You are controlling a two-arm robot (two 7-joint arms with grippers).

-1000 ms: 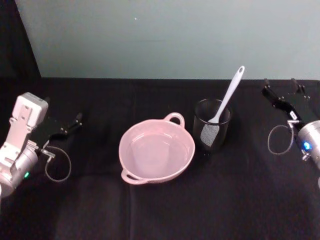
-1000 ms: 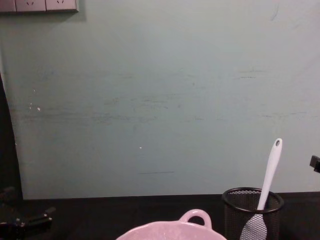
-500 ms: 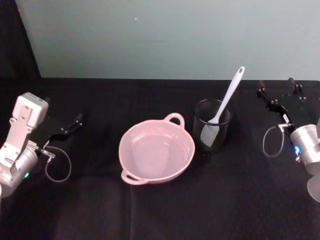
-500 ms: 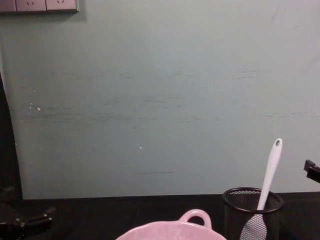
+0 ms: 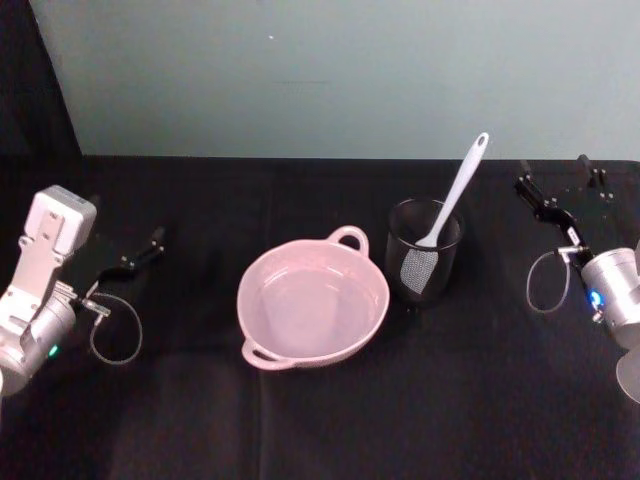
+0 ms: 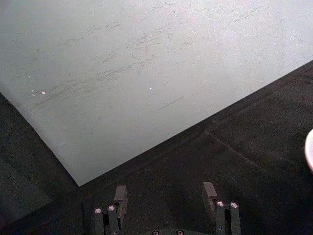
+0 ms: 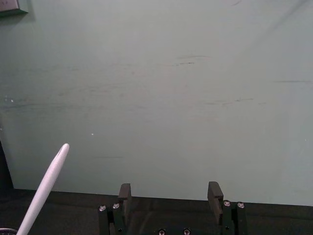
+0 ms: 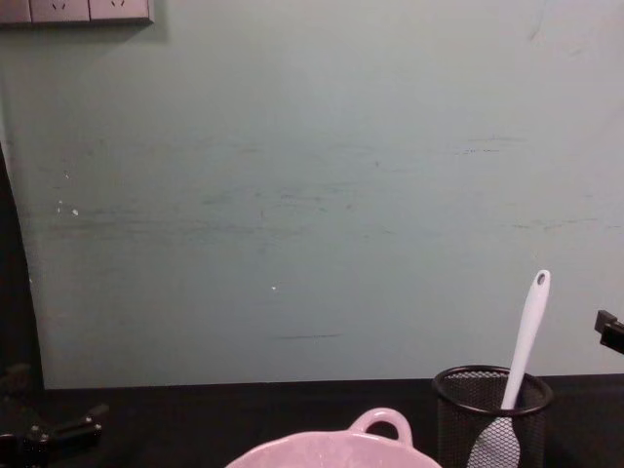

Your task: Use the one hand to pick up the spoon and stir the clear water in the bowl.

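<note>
The white plastic spoon [image 5: 452, 200] with the long slim handle and flat broad blade is standing tilted in a black wire-mesh cup [image 5: 425, 249], blade down and the holed end of the handle leaning up toward the right. The cup is sitting on the black cloth-covered table [image 5: 320, 400], just to the right of the pale pink glossy bowl [image 5: 313, 301] with a loop handle on its far rim.

The head view is showing the clear water lying in the bowl and both arms at once. The chest view, lower down, is showing the spoon from the side against the pale green wall [image 8: 312, 195] — the blade is visible through the mesh, and just the bowl's far rim and loop handle are rising at the bottom edge.

The black blocky right gripper [image 5: 560, 180] on its silver wrist is hovering to the right of the cup, apart from the spoon and touching nothing. Its own wrist view is showing its two fingers [image 7: 125, 192] spread wide with empty space between them, and the spoon's handle tip off to one side, outside the jaws.

The left gripper [image 5: 140, 252] is sitting at the table's far left, well apart from the bowl — its fingers [image 6: 120, 194] are parted too, holding nothing.
</note>
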